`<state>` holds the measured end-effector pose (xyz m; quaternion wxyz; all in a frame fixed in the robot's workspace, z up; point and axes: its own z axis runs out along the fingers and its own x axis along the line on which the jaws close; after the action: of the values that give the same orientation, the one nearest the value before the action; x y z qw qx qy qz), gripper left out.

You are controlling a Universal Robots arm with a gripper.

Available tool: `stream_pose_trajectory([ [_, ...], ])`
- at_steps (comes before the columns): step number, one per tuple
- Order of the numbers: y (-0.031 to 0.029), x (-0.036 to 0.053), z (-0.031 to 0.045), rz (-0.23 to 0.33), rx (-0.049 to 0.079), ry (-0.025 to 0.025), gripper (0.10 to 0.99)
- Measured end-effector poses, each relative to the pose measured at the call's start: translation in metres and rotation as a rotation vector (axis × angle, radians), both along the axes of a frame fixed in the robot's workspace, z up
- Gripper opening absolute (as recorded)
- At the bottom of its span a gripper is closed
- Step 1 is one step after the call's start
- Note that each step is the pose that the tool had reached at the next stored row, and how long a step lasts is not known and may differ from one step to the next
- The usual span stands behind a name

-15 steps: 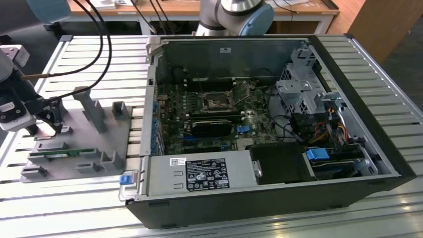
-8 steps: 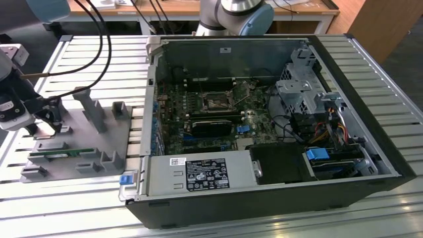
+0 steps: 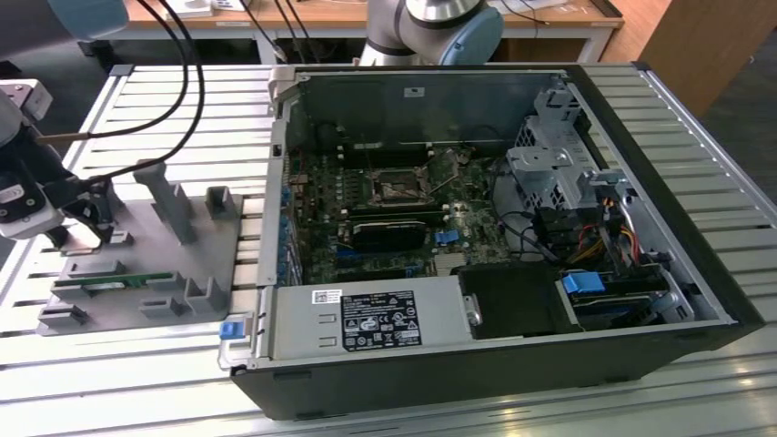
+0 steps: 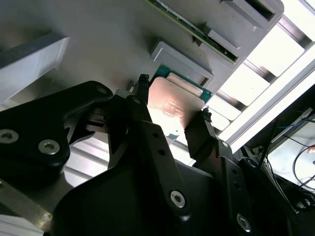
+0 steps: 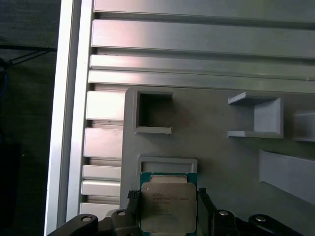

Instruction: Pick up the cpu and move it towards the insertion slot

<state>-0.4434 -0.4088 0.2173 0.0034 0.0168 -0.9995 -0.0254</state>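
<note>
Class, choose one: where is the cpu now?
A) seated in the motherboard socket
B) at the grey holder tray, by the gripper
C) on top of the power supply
B: the first wrist view shows the cpu over the grey holder tray, right at the gripper.

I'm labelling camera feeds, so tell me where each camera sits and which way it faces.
Exterior view: off the arm, looking down on the open computer case, the insertion slot inside it, and the grey tray; the arm and gripper show.
First wrist view: on the arm, looking down on the tray and table slats; the gripper shows, clasping the cpu.
Second wrist view: on the arm, looking along the gripper at the cpu.
Both wrist views share the cpu and gripper.
</note>
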Motion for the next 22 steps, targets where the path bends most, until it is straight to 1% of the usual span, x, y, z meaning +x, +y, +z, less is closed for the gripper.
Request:
stream_pose_trajectory([
  [10, 0.0001, 0.0001, 0.0031, 0.0, 0.0, -0.0003, 0.541],
  [12, 0.0003, 0.0, 0.0062, 0.0, 0.0, -0.0002, 0.541],
  [22, 0.0003, 0.0, 0.0085, 0.0, 0.0, 0.0, 0.541],
])
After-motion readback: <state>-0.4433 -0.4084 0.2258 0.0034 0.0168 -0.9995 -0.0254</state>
